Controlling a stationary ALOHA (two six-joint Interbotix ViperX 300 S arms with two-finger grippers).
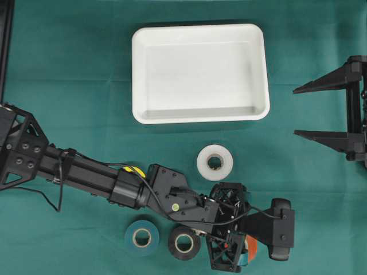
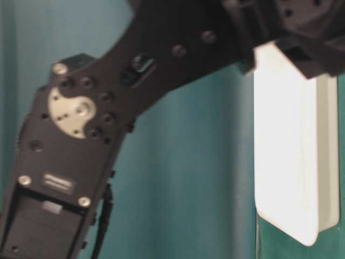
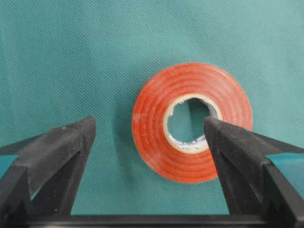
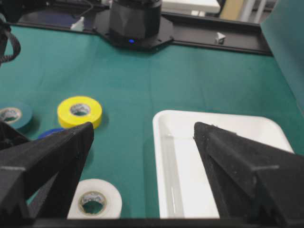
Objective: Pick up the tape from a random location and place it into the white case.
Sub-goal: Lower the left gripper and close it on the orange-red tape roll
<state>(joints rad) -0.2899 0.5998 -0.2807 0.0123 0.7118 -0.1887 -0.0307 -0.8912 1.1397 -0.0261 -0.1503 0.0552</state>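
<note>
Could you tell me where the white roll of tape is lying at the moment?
In the overhead view the white tape roll lies flat on the green cloth, just below the white case and above the left gripper.

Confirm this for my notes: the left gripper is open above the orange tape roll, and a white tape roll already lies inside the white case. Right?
Not quite. The white case holds nothing; the overhead view shows the white tape roll lying on the green cloth just outside it. The rest stands: the left gripper is open above the orange tape roll.
</note>
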